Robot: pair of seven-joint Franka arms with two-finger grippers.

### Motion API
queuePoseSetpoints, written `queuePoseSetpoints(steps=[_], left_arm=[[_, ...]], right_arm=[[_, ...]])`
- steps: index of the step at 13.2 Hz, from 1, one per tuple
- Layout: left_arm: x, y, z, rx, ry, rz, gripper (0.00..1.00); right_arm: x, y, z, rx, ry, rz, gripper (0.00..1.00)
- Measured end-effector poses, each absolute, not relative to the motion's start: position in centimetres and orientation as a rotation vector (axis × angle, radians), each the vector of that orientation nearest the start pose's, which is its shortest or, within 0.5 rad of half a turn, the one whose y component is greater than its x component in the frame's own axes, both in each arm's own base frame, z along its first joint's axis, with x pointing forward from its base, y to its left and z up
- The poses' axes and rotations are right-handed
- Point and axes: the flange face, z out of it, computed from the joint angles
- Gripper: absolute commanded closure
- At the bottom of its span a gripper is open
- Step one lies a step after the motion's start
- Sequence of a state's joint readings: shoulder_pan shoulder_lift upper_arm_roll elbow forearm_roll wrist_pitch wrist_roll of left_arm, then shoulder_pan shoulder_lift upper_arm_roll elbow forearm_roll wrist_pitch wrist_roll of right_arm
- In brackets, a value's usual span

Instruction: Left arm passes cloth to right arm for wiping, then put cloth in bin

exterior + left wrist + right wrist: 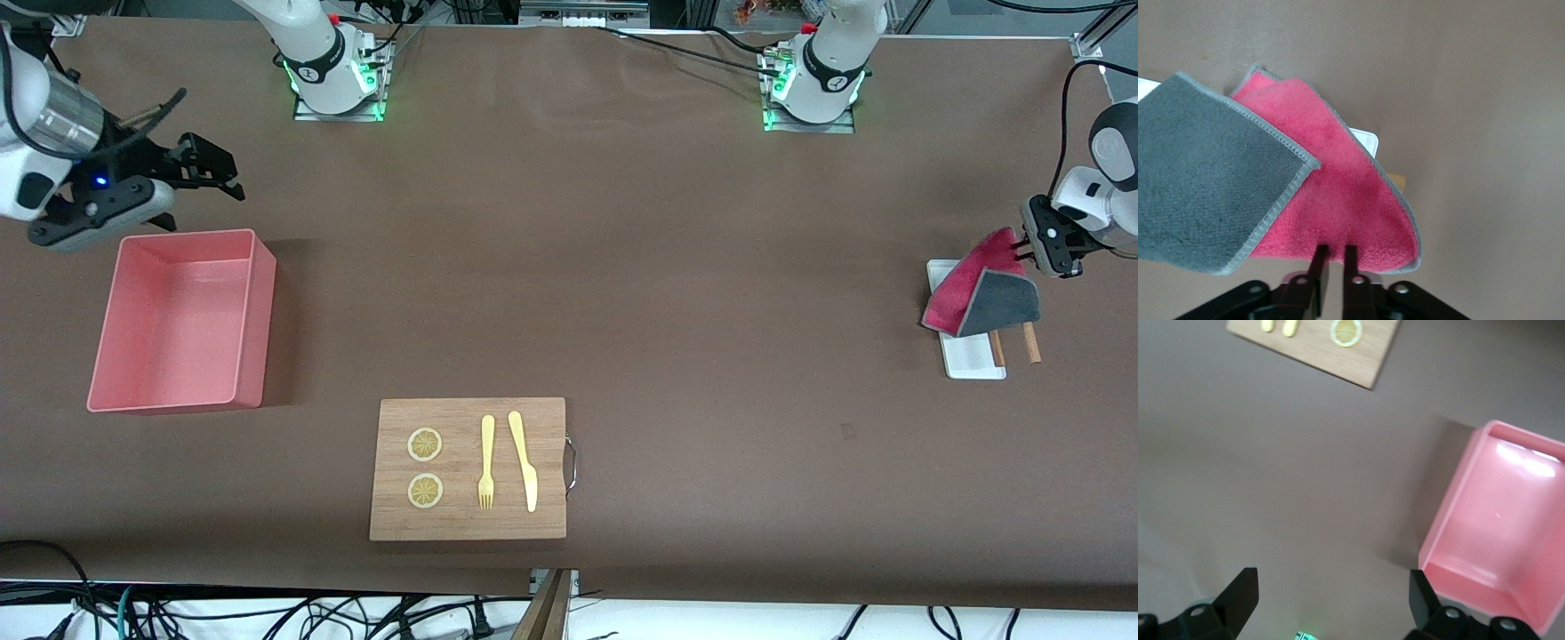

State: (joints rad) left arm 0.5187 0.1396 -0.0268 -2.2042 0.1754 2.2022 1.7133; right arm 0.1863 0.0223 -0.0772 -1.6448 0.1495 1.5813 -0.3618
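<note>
The left gripper (1022, 246) is closing on one edge of the cloth (978, 289), which lies with the crimson face and a folded-over grey face showing, draped over the white tray (973, 360) under the hand. The right gripper (212, 173) waits with its jaws wide apart above the table, just beside the bin (182, 320).

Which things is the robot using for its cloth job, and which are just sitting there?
Using: cloth, about to be pinched by the left gripper; open right gripper; pink bin.
Just sitting: cutting board, lemon slices, fork, knife, white tray.
</note>
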Motion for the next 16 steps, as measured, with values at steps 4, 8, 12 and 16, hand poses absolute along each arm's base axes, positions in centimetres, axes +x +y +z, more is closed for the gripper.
queuePoseSetpoints(steps=[4,8,12,16], left_arm=[[46.4,25.6,30.7,-2.506,1.986,0.289,1.00],[46.4,25.6,30.7,-2.503,1.989,0.289,1.00],[47.1,25.5,31.6,-2.486,1.990,0.280,1.00],[48.0,25.0,33.4,-2.468,1.997,0.282,1.00]], right_arm=[[56.2,8.4,54.8,-2.722,-0.965,0.080,0.00],[57.4,8.5,51.4,-2.500,-1.193,0.041,0.00],[59.1,7.1,47.1,-2.240,-1.349,-0.058,0.00],[60.0,6.3,44.3,-2.039,-1.444,-0.161,0.00]])
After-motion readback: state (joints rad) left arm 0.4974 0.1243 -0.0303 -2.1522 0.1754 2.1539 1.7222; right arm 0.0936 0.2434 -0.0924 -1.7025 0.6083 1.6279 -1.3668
